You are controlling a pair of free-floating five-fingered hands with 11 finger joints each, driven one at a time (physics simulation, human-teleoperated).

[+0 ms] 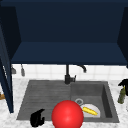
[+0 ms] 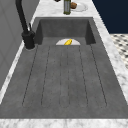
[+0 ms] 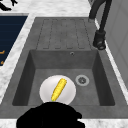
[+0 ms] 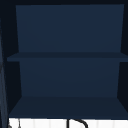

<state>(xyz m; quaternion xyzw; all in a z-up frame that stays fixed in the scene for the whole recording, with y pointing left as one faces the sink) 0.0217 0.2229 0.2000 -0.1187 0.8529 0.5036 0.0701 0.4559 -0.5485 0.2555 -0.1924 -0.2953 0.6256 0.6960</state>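
Left robot hand hangs with fingers curled, gripping nothing, at sink's front-left edge. Right robot hand: state unreadable, by bottle on table. One red ball just right of left hand; beyond it, one plate in the basin with one corn cob, long axis diagonal. Left hand nearer.

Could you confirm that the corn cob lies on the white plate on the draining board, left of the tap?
Not quite: the corn cob does lie on the white plate, but the plate sits in the sink basin, right of the tap, not on the draining board. The right side view shows it.
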